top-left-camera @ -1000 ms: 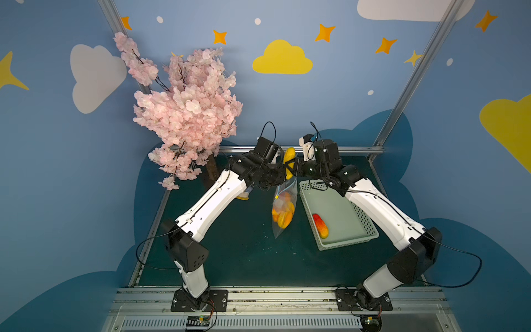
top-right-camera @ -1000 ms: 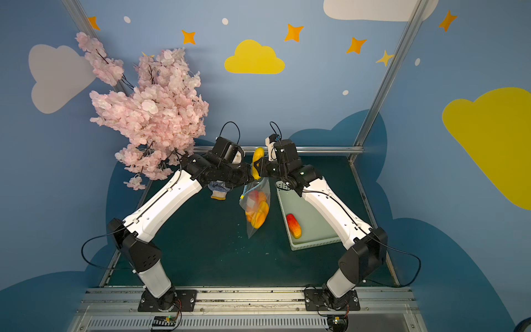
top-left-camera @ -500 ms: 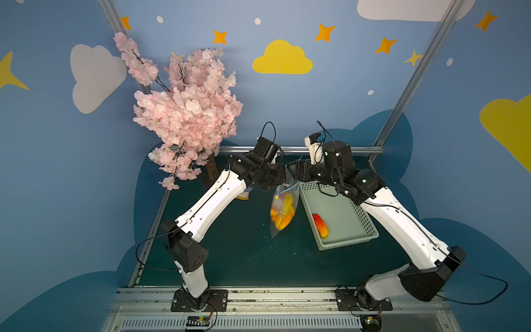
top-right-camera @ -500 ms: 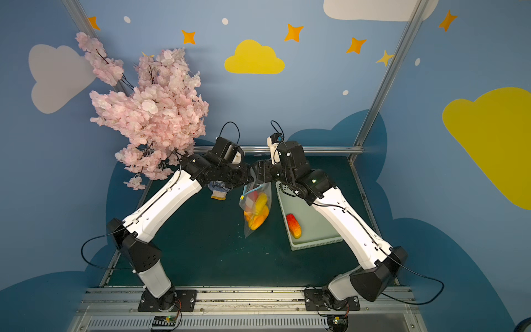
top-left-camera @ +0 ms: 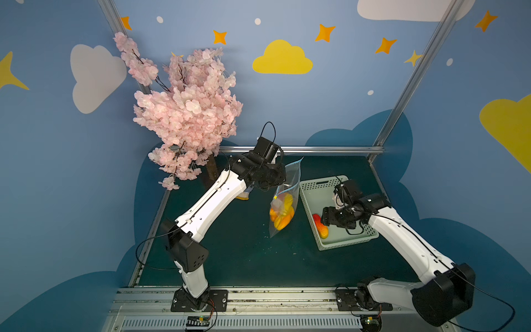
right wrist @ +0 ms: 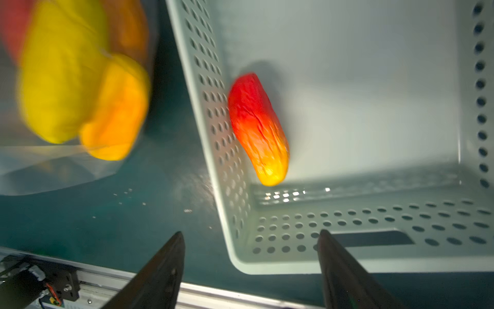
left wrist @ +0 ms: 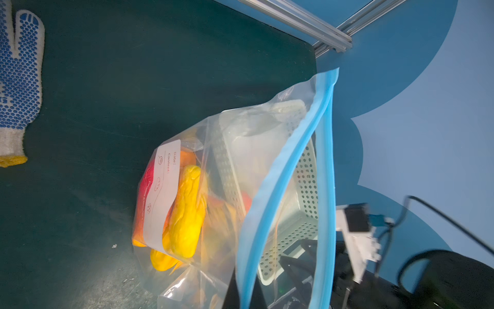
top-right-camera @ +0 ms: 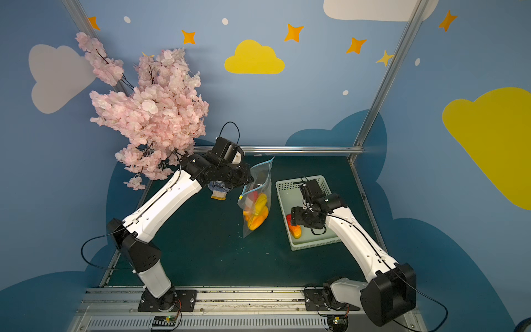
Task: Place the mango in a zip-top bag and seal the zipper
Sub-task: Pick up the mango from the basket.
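The clear zip-top bag [top-left-camera: 283,201] [top-right-camera: 257,198] hangs above the green table with its mouth upward. My left gripper [top-left-camera: 278,179] [left wrist: 247,297] is shut on the mouth edge. The light blue zipper [left wrist: 280,166] stands parted, its two strips apart. Several yellow and orange mangoes [left wrist: 187,211] [top-left-camera: 283,215] lie in the bag's bottom behind its white label [left wrist: 163,187]. One red-to-yellow mango [right wrist: 258,128] [top-left-camera: 320,227] [top-right-camera: 294,227] lies in the basket. My right gripper [right wrist: 251,233] [top-left-camera: 326,220] hovers open and empty just above it.
The pale green perforated basket [top-left-camera: 307,198] [top-right-camera: 313,244] [right wrist: 240,256] stands right of the bag. A blue-dotted work glove [left wrist: 18,80] [top-right-camera: 218,191] lies under my left arm. A pink blossom tree [top-left-camera: 186,115] rises at the back left.
My right gripper let a yellow mango go into the bag's mouth, opened, and swung down and forward to hover over the basket. The left gripper kept hold of the bag.
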Motion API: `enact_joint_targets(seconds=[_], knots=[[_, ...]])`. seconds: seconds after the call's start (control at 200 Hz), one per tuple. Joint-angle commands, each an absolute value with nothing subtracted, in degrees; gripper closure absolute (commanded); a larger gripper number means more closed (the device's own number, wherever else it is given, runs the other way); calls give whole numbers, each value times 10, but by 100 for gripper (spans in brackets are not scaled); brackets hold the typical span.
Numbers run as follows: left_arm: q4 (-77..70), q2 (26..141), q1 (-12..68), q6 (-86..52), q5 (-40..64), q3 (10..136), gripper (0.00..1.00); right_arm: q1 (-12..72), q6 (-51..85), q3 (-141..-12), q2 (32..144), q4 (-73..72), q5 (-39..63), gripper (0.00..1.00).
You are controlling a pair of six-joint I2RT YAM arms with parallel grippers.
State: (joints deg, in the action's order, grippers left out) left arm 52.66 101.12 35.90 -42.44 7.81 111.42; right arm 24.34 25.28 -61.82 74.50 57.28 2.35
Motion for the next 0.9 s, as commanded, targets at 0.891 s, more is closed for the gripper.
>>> enact_joint_targets(seconds=[0.891], knots=[[532, 996, 357, -418, 79, 1137, 97, 185, 128, -746, 1067, 544, 27, 62]])
